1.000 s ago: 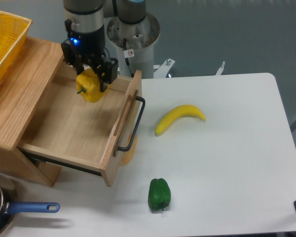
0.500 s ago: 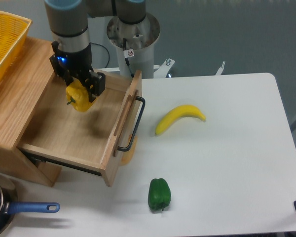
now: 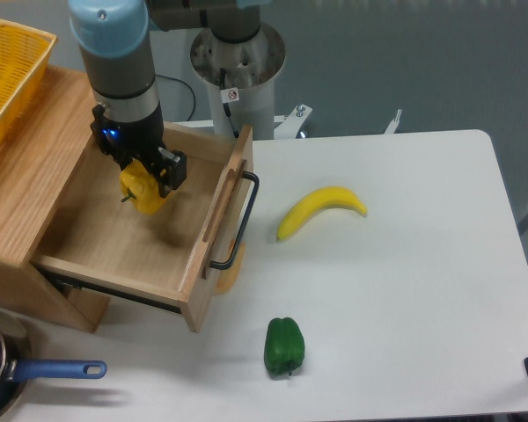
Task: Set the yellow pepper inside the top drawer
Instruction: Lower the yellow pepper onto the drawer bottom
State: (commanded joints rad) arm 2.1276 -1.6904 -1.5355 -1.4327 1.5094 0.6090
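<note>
Pepper over the open drawer

My gripper (image 3: 143, 176) pinches the yellow pepper (image 3: 141, 190) by its lobes above the top drawer (image 3: 114, 237); light, glossy, likely slippery.

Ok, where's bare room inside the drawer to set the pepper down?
The top drawer floor is bare plywood all around the yellow pepper held in the gripper, widest toward the side wall at the bottom of the picture. Nothing else lies inside.

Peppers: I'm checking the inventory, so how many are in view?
2. The yellow pepper is in the gripper over the top drawer; the green pepper lies on the table.
</note>
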